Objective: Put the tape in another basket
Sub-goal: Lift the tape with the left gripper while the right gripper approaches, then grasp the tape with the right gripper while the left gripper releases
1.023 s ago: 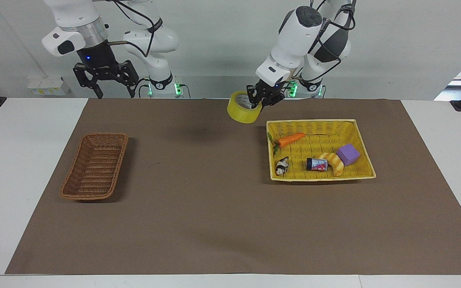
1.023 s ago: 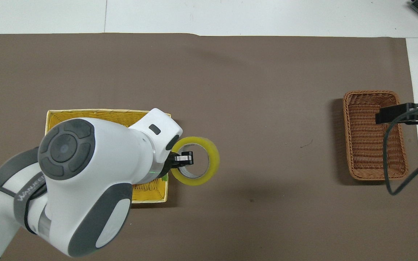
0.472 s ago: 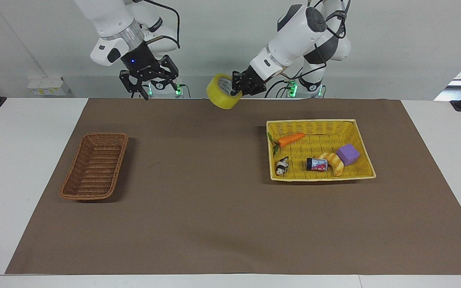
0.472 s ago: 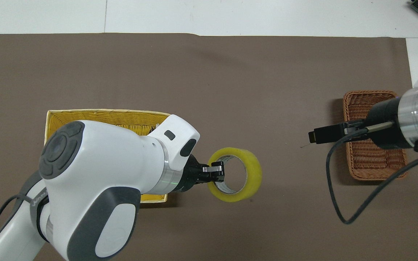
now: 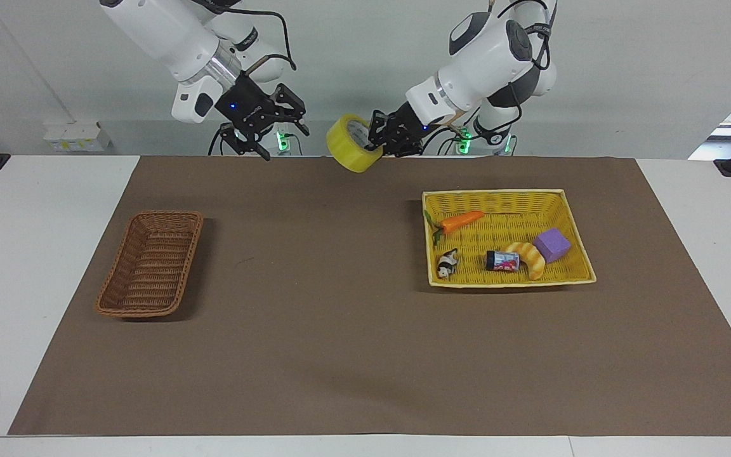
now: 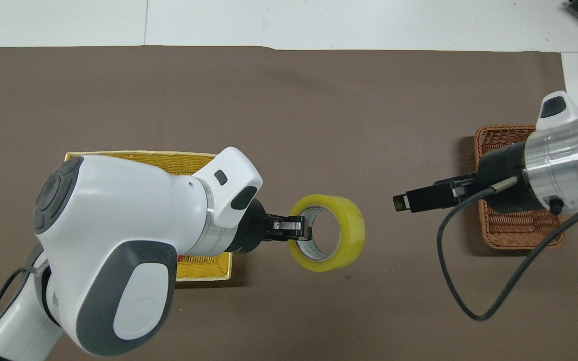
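We see the left gripper (image 5: 383,141) clamped on the tape (image 5: 351,143), up over the mat between both baskets; right gripper (image 5: 268,130) jaws apart, aimed at it. Risk: a fumbled handover drops the roll short of the basket (image 5: 150,264).

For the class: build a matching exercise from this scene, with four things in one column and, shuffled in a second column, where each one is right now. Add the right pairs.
Column 1
1. tape
2. carrot
3. right pincer
4. brown wicker basket

Column 2
A. lying in the yellow basket
B. open, up in the air, holding nothing
C. on the mat at the right arm's end, with nothing in it
D. gripped by the left pincer, raised over the mat

Pairs: 1-D, 2-A, 3-B, 4-C
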Motion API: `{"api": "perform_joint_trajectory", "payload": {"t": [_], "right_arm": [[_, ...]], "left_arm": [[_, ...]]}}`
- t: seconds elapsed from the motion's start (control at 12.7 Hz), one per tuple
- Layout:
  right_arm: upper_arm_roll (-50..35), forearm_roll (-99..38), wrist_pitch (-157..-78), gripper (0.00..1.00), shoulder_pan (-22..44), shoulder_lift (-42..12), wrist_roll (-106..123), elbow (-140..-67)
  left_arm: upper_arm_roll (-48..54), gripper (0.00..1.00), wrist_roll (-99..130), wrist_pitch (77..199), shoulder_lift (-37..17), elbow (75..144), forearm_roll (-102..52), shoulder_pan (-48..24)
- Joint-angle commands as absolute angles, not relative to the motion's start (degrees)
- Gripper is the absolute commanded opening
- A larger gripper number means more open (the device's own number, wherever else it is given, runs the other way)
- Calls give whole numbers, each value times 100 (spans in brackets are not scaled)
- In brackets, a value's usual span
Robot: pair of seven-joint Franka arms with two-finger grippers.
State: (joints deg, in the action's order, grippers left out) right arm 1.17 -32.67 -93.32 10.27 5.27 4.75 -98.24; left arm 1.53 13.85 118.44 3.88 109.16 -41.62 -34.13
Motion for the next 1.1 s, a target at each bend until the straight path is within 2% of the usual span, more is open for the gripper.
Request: {"api": "perform_joint_trajectory", "payload": {"t": [0.0,0.47,0.71,0.79,0.87,0.94,1.02], "right_arm": [[114,-3630,-9509,100,1194,712,598,-10046],[114,-3630,-10343,100,1643,747,457,-10379],[123,-3525,-10345,100,1758,782,659,-10494],[123,-3507,-10353,94,1758,774,659,-10494],[123,-3507,-10354,49,1758,765,624,-10485],[123,-3507,-10354,22,1758,756,546,-10477],[123,-3498,-10354,0,1758,747,388,-10459]], "left_arm": [[141,0,1257,12006,466,11004,-4307,-3463],[237,0,1380,12435,457,11004,-4315,-3568],[281,0,1598,12849,474,10969,-4315,-3665],[281,0,1634,12954,501,10960,-4315,-3665],[281,0,1652,12999,501,10960,-4315,-3665],[281,0,1652,12964,510,10977,-4315,-3665],[281,0,1652,12929,536,10995,-4315,-3665]]}}
